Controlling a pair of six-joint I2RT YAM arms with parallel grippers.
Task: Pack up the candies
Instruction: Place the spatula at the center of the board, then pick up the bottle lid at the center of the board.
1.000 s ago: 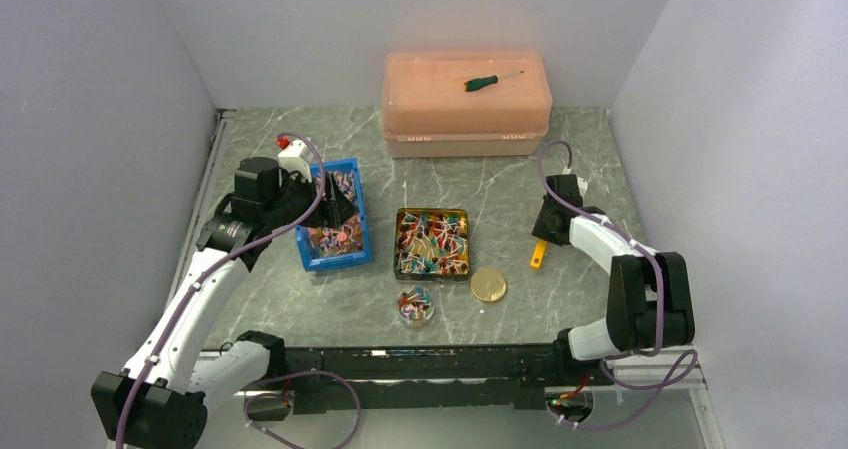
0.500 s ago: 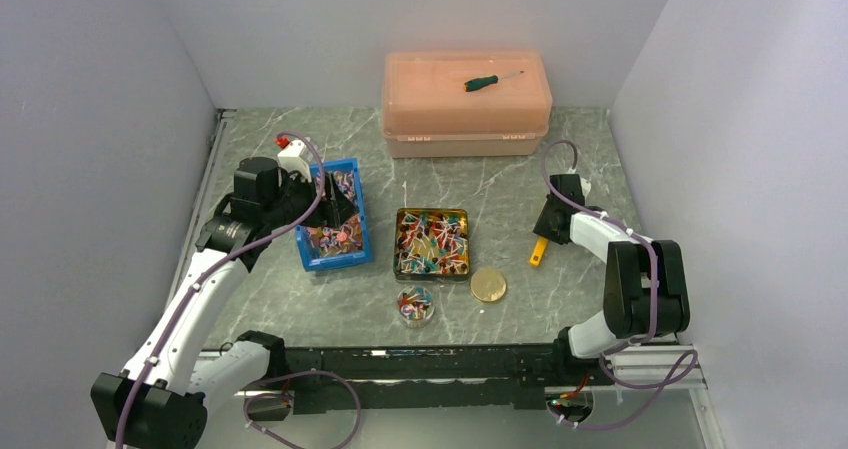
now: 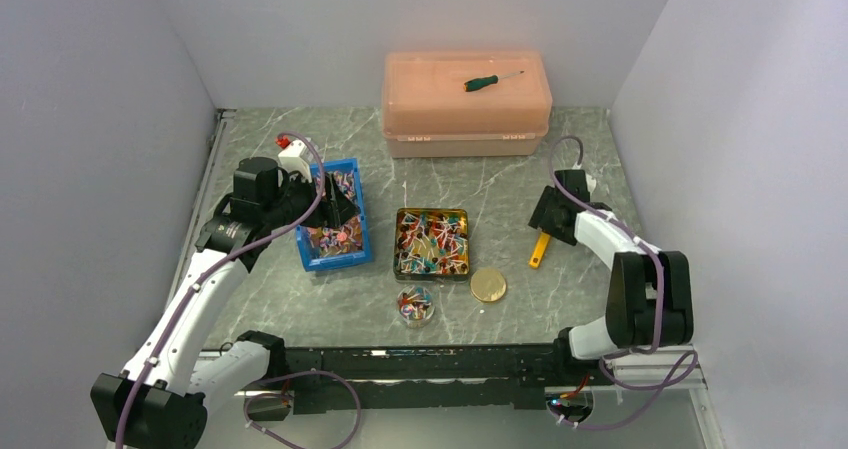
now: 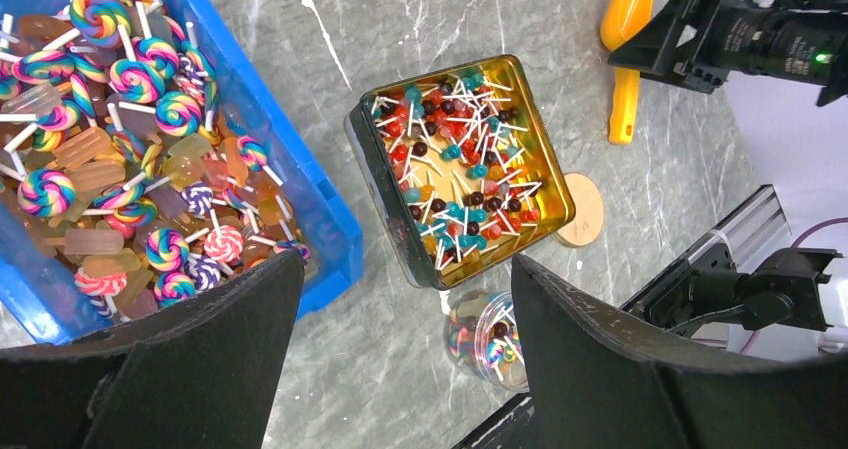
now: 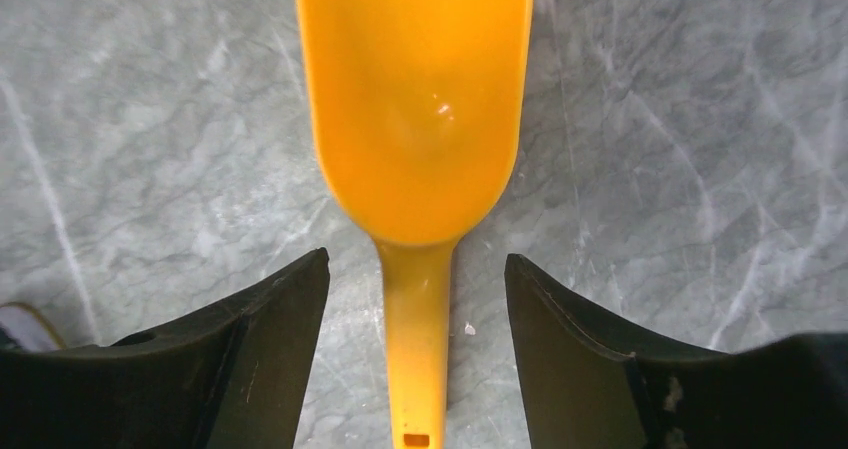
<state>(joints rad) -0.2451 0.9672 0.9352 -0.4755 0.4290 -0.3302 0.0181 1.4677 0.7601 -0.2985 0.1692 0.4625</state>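
Right gripper (image 5: 415, 264): released. Its two black fingers (image 5: 250, 349) stand apart, one on each side of the handle of an orange scoop (image 5: 415, 99), with a gap showing on both sides. The scoop lies flat on the grey marbled table (image 5: 120, 119), bowl up and empty.

Left gripper (image 4: 405, 269): released, with nothing between its fingers. In the top view it hangs over a blue bin (image 4: 330, 244) at the left of the table.

Candies (image 4: 130, 159):
- The largest heap is in the blue bin: swirled lollipops and pale bar-shaped sweets on white sticks.
- A second heap, of small round red, teal and dark sweets on sticks, fills a square gold tin (image 4: 543, 174) just right of the bin.
- A few lie in a small clear jar (image 4: 485, 334) near the tin's front edge.

A round gold lid (image 4: 583, 209) lies flat beside the tin and jar. At the back, a green-handled screwdriver (image 3: 490, 80) rests on a closed pale orange box (image 3: 465, 119).
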